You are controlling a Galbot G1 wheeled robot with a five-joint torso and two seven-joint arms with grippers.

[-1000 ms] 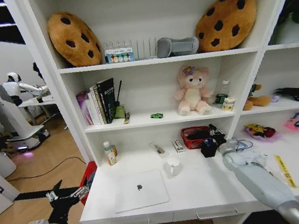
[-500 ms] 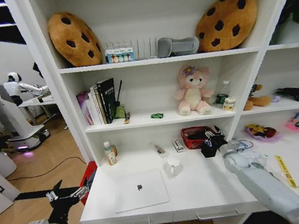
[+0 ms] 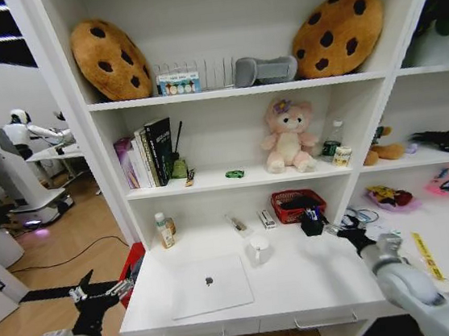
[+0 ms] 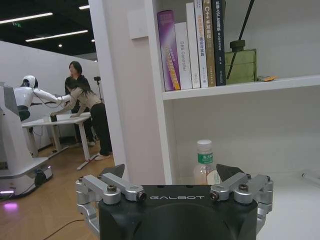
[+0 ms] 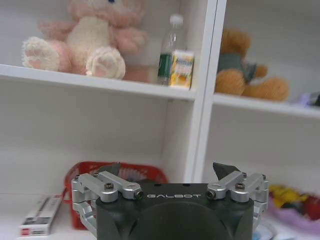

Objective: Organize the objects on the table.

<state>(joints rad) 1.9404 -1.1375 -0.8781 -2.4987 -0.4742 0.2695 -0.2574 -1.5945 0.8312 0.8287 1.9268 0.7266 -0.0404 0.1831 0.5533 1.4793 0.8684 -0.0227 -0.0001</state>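
White desk (image 3: 302, 281) is carrying a closed silver laptop (image 3: 210, 285); the right gripper (image 3: 352, 236) is hovering open and empty near a red basket (image 3: 297, 204), while the left gripper (image 3: 101, 294) is hanging open beside the desk.

Head camera overlooks the desk (image 3: 302, 277); wrist cameras face its shelves.
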